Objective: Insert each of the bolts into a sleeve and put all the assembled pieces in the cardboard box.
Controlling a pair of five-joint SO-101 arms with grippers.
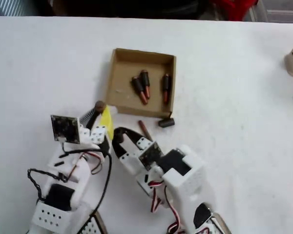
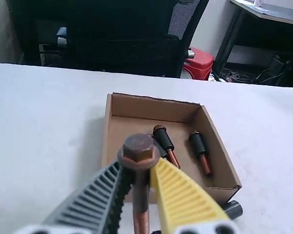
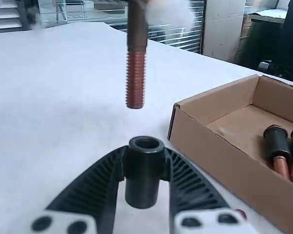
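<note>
The left pincer (image 2: 138,169) is clenched on a copper-coloured metal bolt with a hexagonal head (image 2: 138,150). It grips the smooth shank just under the head, and the threaded end points down. The right pincer (image 3: 144,161) is clenched on a short black cylindrical sleeve (image 3: 143,170), which stands upright with its hole open to the top. In the right wrist view the thread tip hangs above the sleeve without touching it, and it seems a little off from the centre of the hole.

The step in hand is, I think, the insertion. To do it well, the bolt should first come exactly over the hole and be vertical, because a tilted thread will probably catch on the rim. Then it should go down slowly, while the right pincer holds the sleeve firm and upright. The left pincer should release only when the shank sits well inside.

The open brown cardboard box (image 1: 142,53) lies on the white desk (image 1: 234,73) just beyond both pincers, and it contains three assembled pieces (image 1: 141,87). Between the box and the right arm, a second bolt (image 1: 145,130) and a second black sleeve (image 1: 166,123) lie loose on the desk, near each other. So one more pair waits after this one.
</note>
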